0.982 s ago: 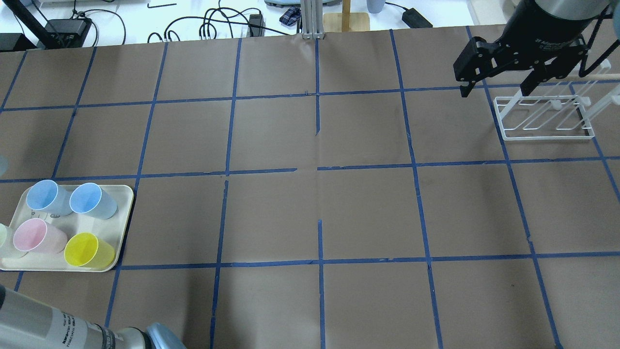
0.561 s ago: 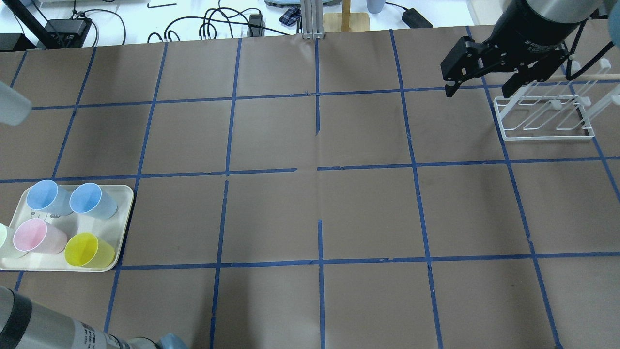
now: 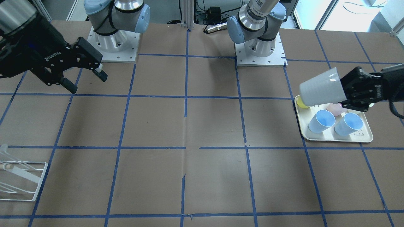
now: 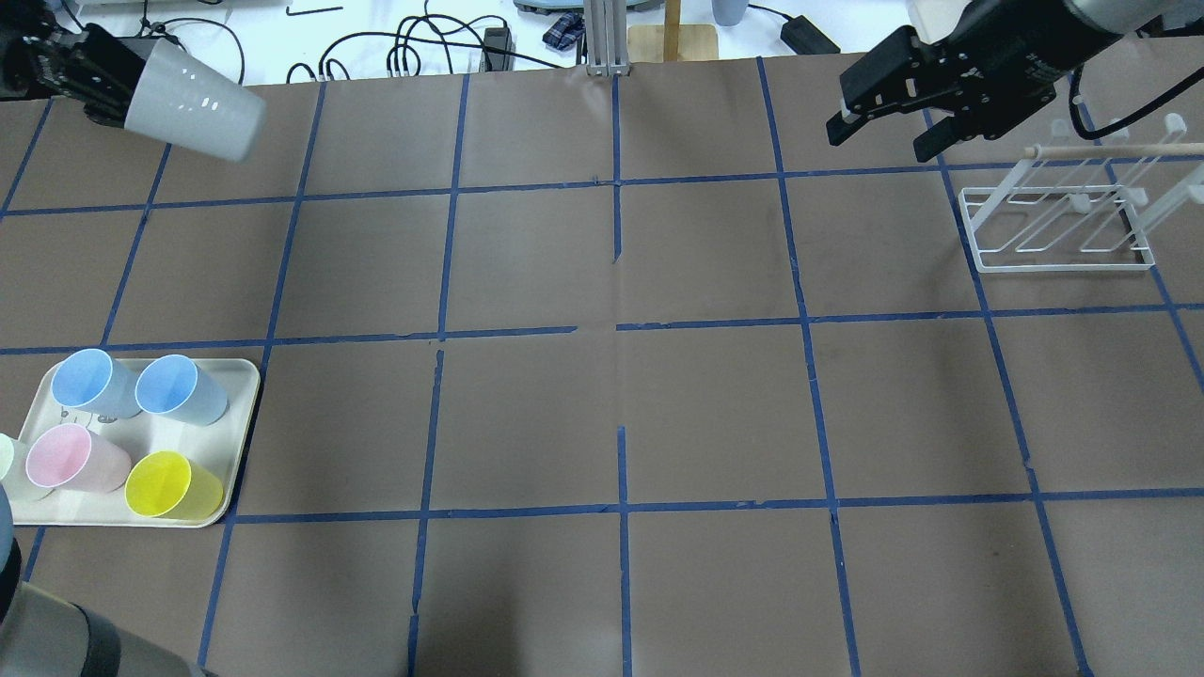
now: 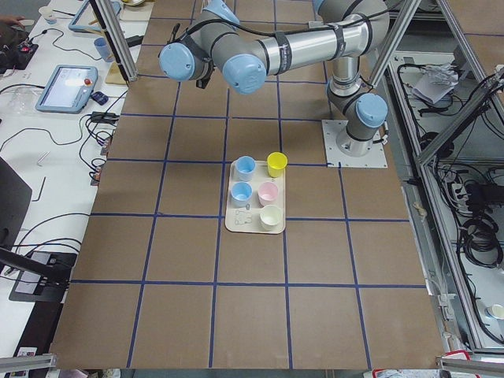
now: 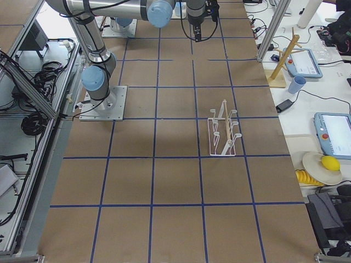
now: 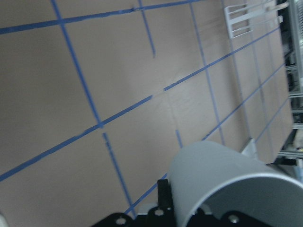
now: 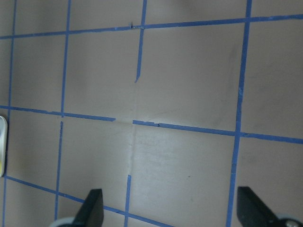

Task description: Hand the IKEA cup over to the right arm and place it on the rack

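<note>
My left gripper (image 4: 99,77) is shut on the rim end of the IKEA cup (image 4: 193,113), a pale grey tumbler. It holds the cup on its side, high over the table's far left, base pointing toward the middle. In the front view the cup (image 3: 322,88) hangs above the tray with the gripper (image 3: 348,90) to the right of it. In the left wrist view the cup (image 7: 227,184) fills the bottom right. My right gripper (image 4: 877,139) is open and empty, in the air just left of the white wire rack (image 4: 1063,226). Its fingers (image 8: 92,210) frame bare table.
A cream tray (image 4: 240,414) at the near left holds two light blue cups (image 4: 179,390), a pink cup (image 4: 75,459), a yellow cup (image 4: 174,487) and a cream cup at the view's edge. Cables and a wooden stand (image 4: 673,38) lie beyond the far edge.
My left gripper has come into view at the upper left and carried the cup rightward. My right gripper has moved slightly left and farther away, still open.
</note>
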### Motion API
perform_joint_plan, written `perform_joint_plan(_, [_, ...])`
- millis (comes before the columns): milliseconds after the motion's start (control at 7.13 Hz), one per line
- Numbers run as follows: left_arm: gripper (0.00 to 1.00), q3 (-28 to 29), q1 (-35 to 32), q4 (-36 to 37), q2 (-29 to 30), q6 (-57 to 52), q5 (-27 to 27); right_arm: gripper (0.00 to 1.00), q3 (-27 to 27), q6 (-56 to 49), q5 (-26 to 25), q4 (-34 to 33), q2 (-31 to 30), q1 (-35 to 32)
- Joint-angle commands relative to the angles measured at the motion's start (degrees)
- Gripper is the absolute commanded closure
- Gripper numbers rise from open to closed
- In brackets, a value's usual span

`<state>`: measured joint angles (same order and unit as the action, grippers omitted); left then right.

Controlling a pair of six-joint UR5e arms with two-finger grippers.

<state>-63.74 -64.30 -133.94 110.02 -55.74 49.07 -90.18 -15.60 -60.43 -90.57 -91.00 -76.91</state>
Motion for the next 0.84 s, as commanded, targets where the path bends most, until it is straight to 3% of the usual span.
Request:
perform_joint_plan(0, [1.0,-3.47,-7.91,-0.01,-3.22,7.38,-7.38,0.0,-0.87,-6.6,13.97,8.61,0.12,6.93])
perform_joint_plan(421, [1.0,-16.11,-10.58,3.92,-8.4,10.63,-16.09,0.0,-2.45,-8.29,34.36,13.05,0.38,7.13])
perform_joint_plan(701, [1.0,-21.57,-16.61,8.84,-11.05,14.06,-26.7,0.0,-7.53,-13.92,46.39,12.88,-0.23,6.95])
